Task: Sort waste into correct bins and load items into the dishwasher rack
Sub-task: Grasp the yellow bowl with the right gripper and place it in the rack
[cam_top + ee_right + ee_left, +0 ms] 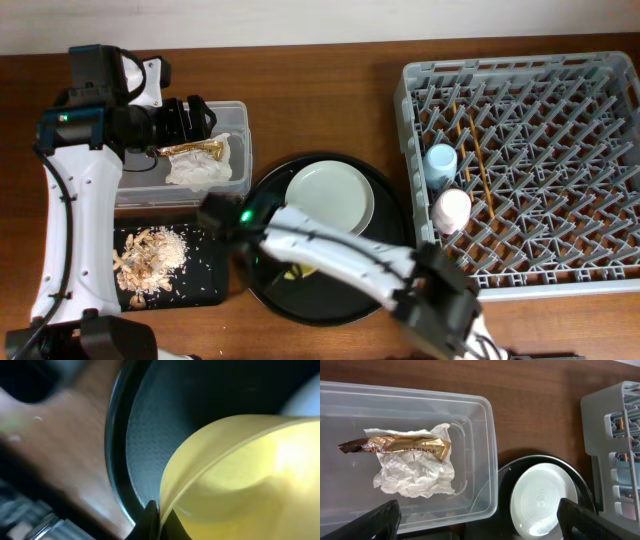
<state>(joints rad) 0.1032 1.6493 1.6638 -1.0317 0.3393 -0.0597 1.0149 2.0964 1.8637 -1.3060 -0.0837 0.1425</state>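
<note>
- The left gripper (479, 510) hangs over the clear tub (350, 415) at the far left, its jaws spread wide and holding nothing.
- In the tub lies the white napkin (415, 475), with the gold wrapper (405, 446) across its top.
- The food scraps (150, 255) sit in the shallow black tray (210, 278) at the near left.
- The right gripper (159, 522) is at the yellow bowl (240, 475) on the round black tray (392, 220). The view is blurred, but the jaws seem to pinch the bowl's rim.
- The plate (328, 195) lies on the same tray, on its far side.
- The rack (600, 75) at the right holds the blue cup (440, 160), the pink cup (452, 207) and the chopsticks (483, 165) near its left edge.
</note>
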